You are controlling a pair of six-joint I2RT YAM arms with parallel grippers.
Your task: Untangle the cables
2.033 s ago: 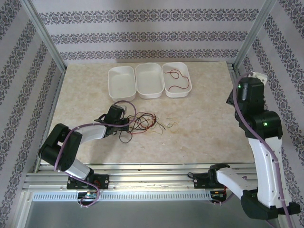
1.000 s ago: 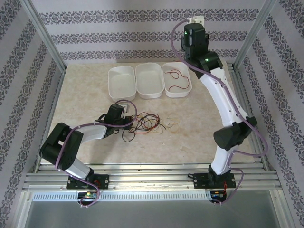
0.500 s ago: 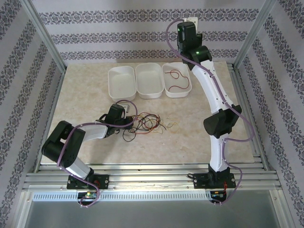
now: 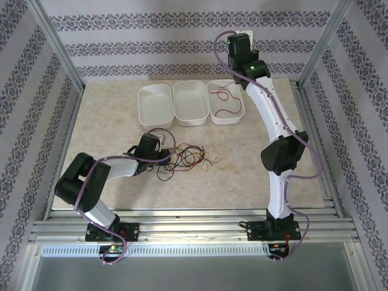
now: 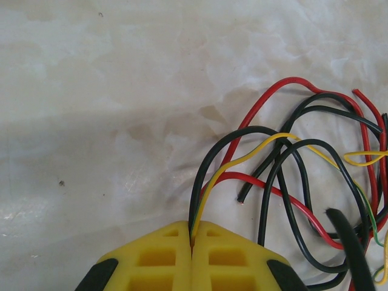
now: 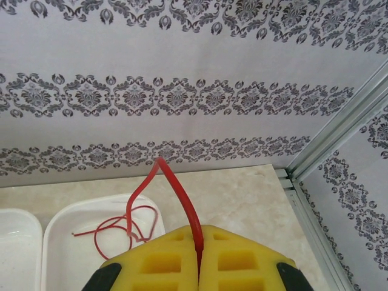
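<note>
A tangle of red, black and yellow-green cables (image 4: 193,157) lies mid-table. My left gripper (image 5: 192,235) sits low at its left edge (image 4: 161,155), shut on a yellow-green cable (image 5: 242,159) and a black cable (image 5: 209,163) that leave the jaws together. My right gripper (image 6: 199,245) is raised at the back by the wall, shut on a red cable (image 6: 179,193). That cable arches up and hangs down into the right white tray (image 6: 79,209). Thin red loops (image 4: 227,104) lie in that tray (image 4: 240,98).
Two more white trays (image 4: 154,106) (image 4: 190,103) stand left of the right one along the back. The right arm (image 4: 276,130) stretches over the table's right side. Aluminium frame posts (image 6: 339,130) and patterned walls enclose the table.
The right arm swung from the right side to the back, bringing the red cable over the right tray, and has nearly settled. The left gripper and the tangle have barely moved.
</note>
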